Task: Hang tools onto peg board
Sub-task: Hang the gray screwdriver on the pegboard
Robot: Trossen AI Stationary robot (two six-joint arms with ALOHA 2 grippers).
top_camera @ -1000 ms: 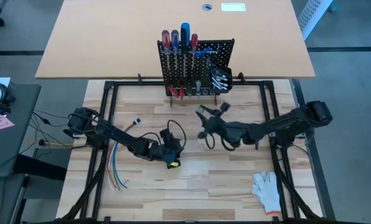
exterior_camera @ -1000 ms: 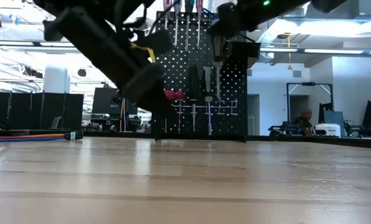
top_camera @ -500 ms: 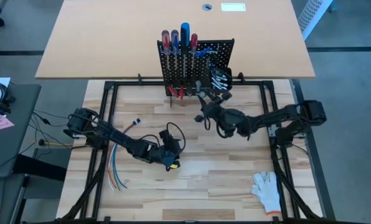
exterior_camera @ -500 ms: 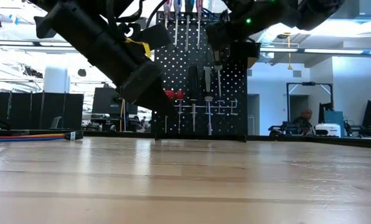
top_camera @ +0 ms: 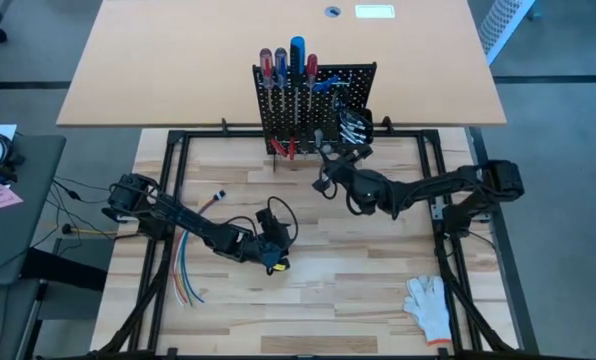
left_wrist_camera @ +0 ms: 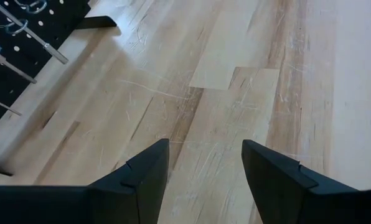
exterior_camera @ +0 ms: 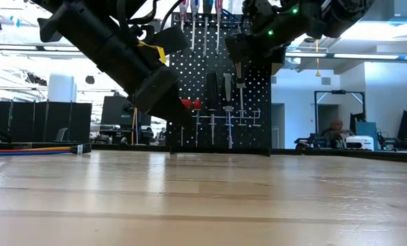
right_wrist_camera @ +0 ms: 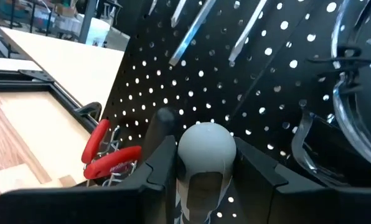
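The black peg board (top_camera: 323, 95) stands upright at the table's far edge. Red- and blue-handled screwdrivers (top_camera: 286, 62) hang along its top, red-handled pliers (right_wrist_camera: 109, 157) hang low on it, and silver wrenches sit in its small bin (top_camera: 356, 125). My right gripper (top_camera: 324, 178) is close in front of the board and shut on a screwdriver with a grey-capped dark handle (right_wrist_camera: 205, 149). My left gripper (left_wrist_camera: 204, 168) is open and empty over the table's middle (top_camera: 276, 250). My right gripper pinches the screwdriver's handle just below its grey rounded cap (right_wrist_camera: 201, 180) between its two fingers. The tool is lifted clear of the table. In the low view its shaft (exterior_camera: 239, 80) hangs down below the gripper (exterior_camera: 248, 49), in front of the board.
A white glove (top_camera: 428, 305) lies at the near right of the table. A bundle of coloured wires (top_camera: 183, 270) lies at the near left. Bare wood lies between the arms and the near edge.
My right gripper has carried the screwdriver toward the table's far edge, up close to the peg board, and it stays shut on the handle.
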